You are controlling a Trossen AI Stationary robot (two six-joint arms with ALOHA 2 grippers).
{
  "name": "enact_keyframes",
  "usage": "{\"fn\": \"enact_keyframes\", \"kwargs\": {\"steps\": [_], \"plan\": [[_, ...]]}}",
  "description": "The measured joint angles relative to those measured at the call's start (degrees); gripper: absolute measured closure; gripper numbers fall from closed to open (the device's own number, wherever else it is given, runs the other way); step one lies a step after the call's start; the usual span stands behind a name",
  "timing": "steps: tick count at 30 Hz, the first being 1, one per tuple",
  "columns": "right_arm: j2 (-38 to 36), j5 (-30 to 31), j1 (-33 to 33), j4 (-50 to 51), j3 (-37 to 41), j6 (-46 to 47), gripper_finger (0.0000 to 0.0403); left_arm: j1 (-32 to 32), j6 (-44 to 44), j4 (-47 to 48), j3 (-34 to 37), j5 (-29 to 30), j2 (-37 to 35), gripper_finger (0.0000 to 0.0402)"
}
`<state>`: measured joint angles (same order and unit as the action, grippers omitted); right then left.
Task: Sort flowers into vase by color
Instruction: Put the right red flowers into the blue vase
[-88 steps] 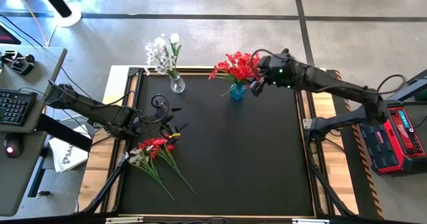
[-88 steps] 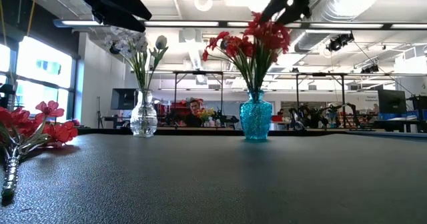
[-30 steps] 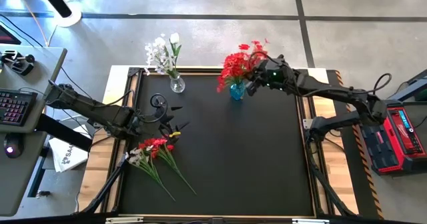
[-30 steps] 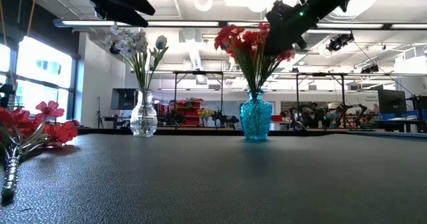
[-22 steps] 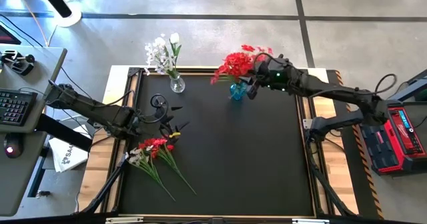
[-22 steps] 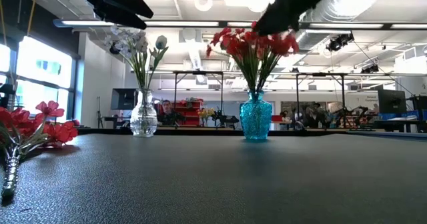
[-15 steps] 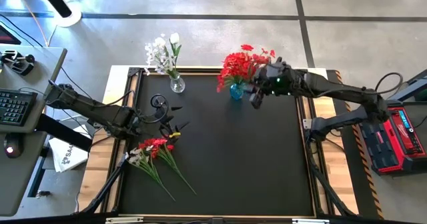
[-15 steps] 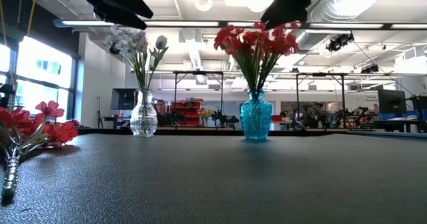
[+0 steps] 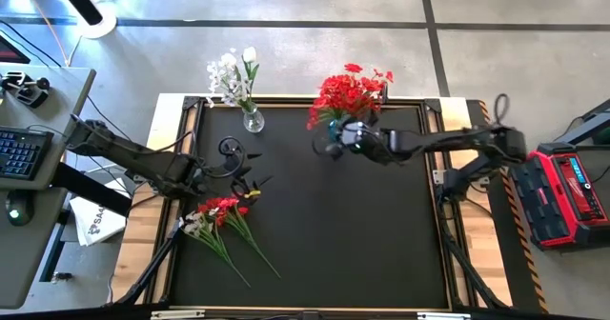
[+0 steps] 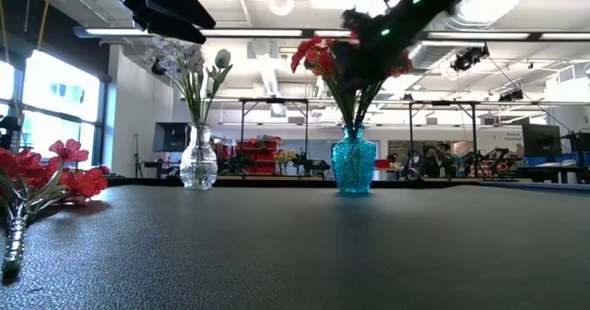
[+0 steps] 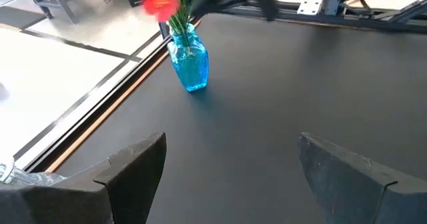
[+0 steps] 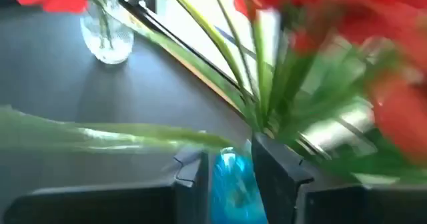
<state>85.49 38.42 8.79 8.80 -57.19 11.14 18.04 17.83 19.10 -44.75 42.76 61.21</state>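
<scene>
My right tool hangs beside the blue vase of red flowers, jaws narrowly parted, pinching nothing I can see. I should back away slowly, clear of stems. My left tool, spread wide, waits above the loose flowers on the surface.

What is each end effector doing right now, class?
Left end effector: open, holding nothing, near the loose flowers.
Right end effector: at the blue vase; state cannot be told.

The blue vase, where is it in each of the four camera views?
High view: blue vase at the mat's far edge, by the right gripper.
Low view: centre.
Left wrist view: upper left.
Right wrist view: bottom centre.
Shared landmark: its red flowers.
</scene>
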Motion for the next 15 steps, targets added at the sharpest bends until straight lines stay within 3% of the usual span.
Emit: {"fn": "enact_keyframes", "kwargs": {"steps": [9,15], "plan": [[10.6,-3.7,8.2,-8.9,-11.5,-11.5,0.0362,0.0,0.0,0.0,0.0,0.0,2.7,0.0078],[10.4,-4.3,7.5,2.4,-18.7,-10.8,0.0354,0.0,0.0,-0.2,0.0,0.0,3.0,0.0078]]}}
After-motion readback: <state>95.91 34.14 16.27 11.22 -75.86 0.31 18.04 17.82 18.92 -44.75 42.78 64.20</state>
